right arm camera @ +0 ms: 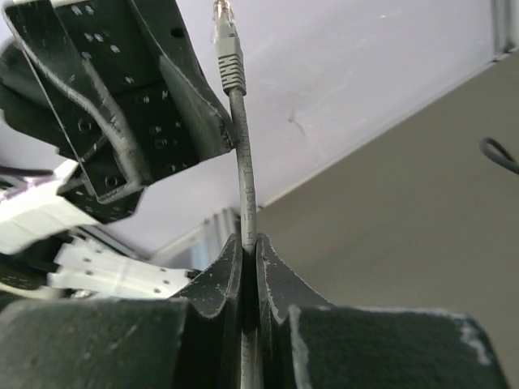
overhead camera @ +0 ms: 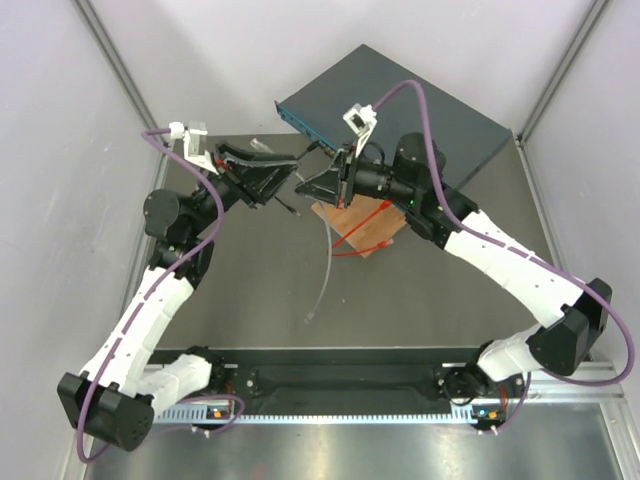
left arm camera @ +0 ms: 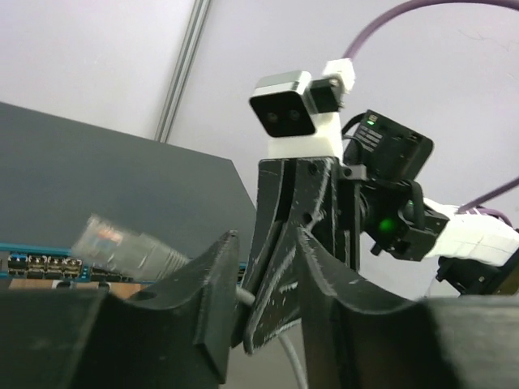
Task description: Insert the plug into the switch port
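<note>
The dark blue-grey switch (overhead camera: pixel 410 110) sits at the back, and its row of ports (left arm camera: pixel 40 263) shows in the left wrist view. The thin red cable (overhead camera: pixel 368 228) lies on a brown board under the right arm. The plug is in view. My right gripper (right arm camera: pixel 249 243) is shut on a grey cable (right arm camera: pixel 243 178) whose grey connector (right arm camera: pixel 229 40) sticks up above its fingertips. My left gripper (left arm camera: pixel 268 279) stands open, its fingertips just short of the right gripper's tips and the grey cable. Both grippers meet just in front of the switch (overhead camera: pixel 300 175).
A brown board (overhead camera: pixel 345 215) lies on the dark mat in front of the switch. The grey cable's loose length (overhead camera: pixel 325 270) trails toward the middle of the mat. A black cable end (overhead camera: pixel 287 206) lies beside the left gripper. Grey walls close in on both sides.
</note>
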Motion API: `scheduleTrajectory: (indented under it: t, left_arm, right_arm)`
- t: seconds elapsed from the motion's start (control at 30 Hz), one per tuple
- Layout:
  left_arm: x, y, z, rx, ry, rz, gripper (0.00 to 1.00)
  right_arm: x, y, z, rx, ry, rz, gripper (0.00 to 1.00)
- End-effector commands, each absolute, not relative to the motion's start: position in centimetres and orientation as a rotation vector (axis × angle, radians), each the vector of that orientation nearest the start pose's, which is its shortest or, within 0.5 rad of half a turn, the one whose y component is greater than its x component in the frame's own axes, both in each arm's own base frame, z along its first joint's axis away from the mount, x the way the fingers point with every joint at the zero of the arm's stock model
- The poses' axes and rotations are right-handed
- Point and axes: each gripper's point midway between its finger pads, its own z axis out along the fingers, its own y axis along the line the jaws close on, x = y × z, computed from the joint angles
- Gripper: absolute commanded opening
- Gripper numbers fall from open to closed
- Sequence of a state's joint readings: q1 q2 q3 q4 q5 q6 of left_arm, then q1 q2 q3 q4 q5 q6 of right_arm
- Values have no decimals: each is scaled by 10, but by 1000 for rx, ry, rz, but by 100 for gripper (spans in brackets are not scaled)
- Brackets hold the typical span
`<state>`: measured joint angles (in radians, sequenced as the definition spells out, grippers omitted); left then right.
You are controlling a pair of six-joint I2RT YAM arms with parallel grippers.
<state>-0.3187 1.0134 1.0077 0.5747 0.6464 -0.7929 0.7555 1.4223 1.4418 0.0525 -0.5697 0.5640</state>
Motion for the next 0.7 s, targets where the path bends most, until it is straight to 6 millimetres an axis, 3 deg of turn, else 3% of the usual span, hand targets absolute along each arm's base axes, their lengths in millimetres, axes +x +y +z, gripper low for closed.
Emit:
scheduleTrajectory:
  t: [0.0, 0.1, 0.2, 0.37, 0.53, 0.67]
  left_arm:
    - [251, -218, 491, 369, 1113, -1271, 37]
    - [251, -219, 485, 371, 1133, -1279, 29]
    - [240, -220, 475, 408, 1155, -1293, 27]
    - [198, -224, 452, 623, 1141, -1293, 39]
    - [184, -222, 427, 674, 1201, -1284, 47]
    - [185, -223, 427, 681, 1200, -1278, 48]
  right_arm:
    - [230, 372, 453, -730, 1405, 1280, 0]
    - [227, 363, 458, -740, 1343, 1168, 0]
    - [236, 350, 456, -725, 1319, 1021, 0]
    - [254, 323, 455, -722, 1231, 767, 0]
    - [242, 314, 462, -775, 1097, 689, 0]
    - [236, 315, 462, -824, 1031, 620, 0]
